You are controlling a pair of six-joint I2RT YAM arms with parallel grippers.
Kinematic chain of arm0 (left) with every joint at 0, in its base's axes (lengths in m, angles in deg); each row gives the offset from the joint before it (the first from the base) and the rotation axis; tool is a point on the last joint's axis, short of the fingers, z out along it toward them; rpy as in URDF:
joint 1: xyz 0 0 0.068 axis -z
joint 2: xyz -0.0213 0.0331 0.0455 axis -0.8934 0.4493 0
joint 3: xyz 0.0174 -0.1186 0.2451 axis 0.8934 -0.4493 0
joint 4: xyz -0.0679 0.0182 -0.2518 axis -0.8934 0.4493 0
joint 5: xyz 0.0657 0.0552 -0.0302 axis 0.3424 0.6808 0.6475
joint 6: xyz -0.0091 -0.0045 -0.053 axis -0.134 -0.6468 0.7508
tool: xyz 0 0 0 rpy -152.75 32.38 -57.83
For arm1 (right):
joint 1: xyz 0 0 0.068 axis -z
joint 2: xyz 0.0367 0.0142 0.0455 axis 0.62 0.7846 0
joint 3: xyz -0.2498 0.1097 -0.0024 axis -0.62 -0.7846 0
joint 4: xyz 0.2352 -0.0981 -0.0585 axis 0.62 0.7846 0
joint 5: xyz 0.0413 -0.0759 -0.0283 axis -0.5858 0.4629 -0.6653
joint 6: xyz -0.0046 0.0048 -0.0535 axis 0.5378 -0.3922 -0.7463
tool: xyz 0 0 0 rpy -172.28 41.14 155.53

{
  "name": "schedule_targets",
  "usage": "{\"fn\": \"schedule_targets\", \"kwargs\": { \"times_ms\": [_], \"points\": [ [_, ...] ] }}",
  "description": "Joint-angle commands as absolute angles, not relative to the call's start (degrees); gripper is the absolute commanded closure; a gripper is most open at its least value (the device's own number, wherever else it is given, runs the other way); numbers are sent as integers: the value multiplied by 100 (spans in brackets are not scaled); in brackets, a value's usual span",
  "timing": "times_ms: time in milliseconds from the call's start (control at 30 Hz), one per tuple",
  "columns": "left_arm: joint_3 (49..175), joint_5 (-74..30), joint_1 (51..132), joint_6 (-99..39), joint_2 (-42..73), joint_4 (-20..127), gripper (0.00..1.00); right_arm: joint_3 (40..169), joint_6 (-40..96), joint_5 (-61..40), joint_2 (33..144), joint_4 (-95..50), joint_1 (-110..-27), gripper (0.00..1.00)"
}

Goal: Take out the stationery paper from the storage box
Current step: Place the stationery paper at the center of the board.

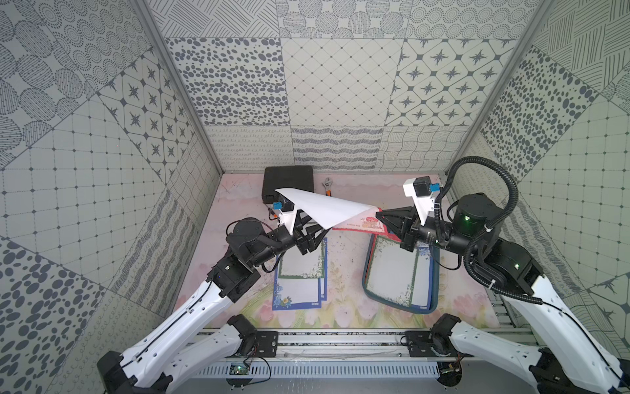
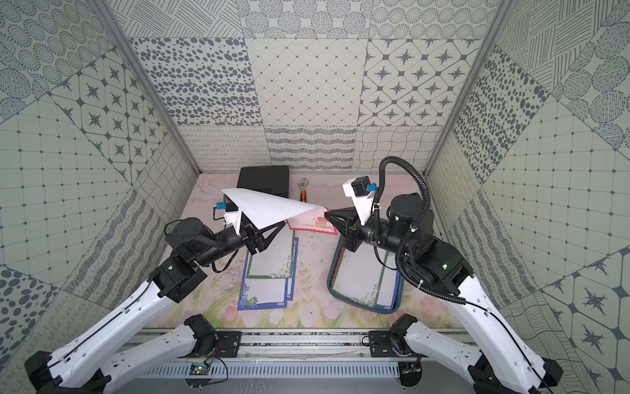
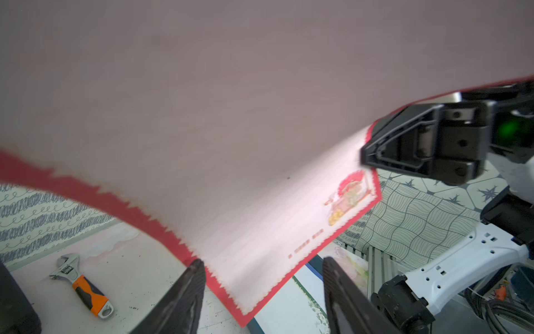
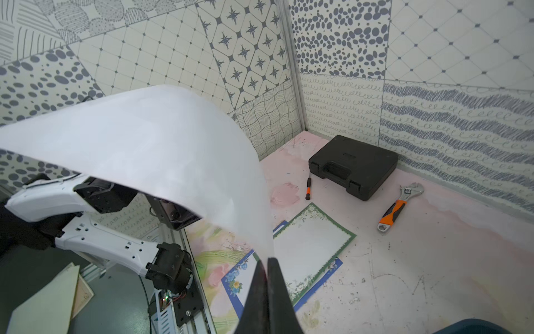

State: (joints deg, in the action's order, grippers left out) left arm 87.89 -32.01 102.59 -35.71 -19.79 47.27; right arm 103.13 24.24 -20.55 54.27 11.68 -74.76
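While pinching stationery paper [image 1: 325, 207], right gripper [image 1: 377, 215] closed

In the left wrist view a blurred red-bordered sheet [image 3: 260, 130] fills most of the frame and runs off the top and both sides — its small print cannot be read. A black case [image 3: 14, 303] shows only as a sliver at the edge. In both top views the sheet covers part of the case's near side and the wrench's [image 1: 327, 186] handle end — the right arm [image 1: 474, 211] hides the storage box's [image 1: 365, 273] far end.
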Motion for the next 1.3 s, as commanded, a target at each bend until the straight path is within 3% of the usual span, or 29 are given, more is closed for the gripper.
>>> {"fn": "schedule_targets", "kwargs": {
  "times_ms": [0,200,467,800,1100,1267],
  "points": [
    [8851,-3493,10223,-3551,-1959,4206,37,10052,3406,-3105,5569,524,-6919,100],
    [8943,-3240,10206,-3642,-1754,4049,42,9742,3769,-3811,5738,-191,-6488,100],
    [8998,-2894,9919,-3277,-1540,3950,40,9912,3912,-4391,5807,-442,-6267,100],
    [8898,-3678,9057,-2026,-1065,3059,37,10093,3658,-4974,5751,-433,-6218,100],
    [9315,-4942,8853,-801,-335,2721,35,11181,1637,-5108,5729,1804,-6204,100],
    [9193,-4868,8825,-740,-568,3213,33,11979,632,-4665,6049,3271,-6196,100]
  ]
}}
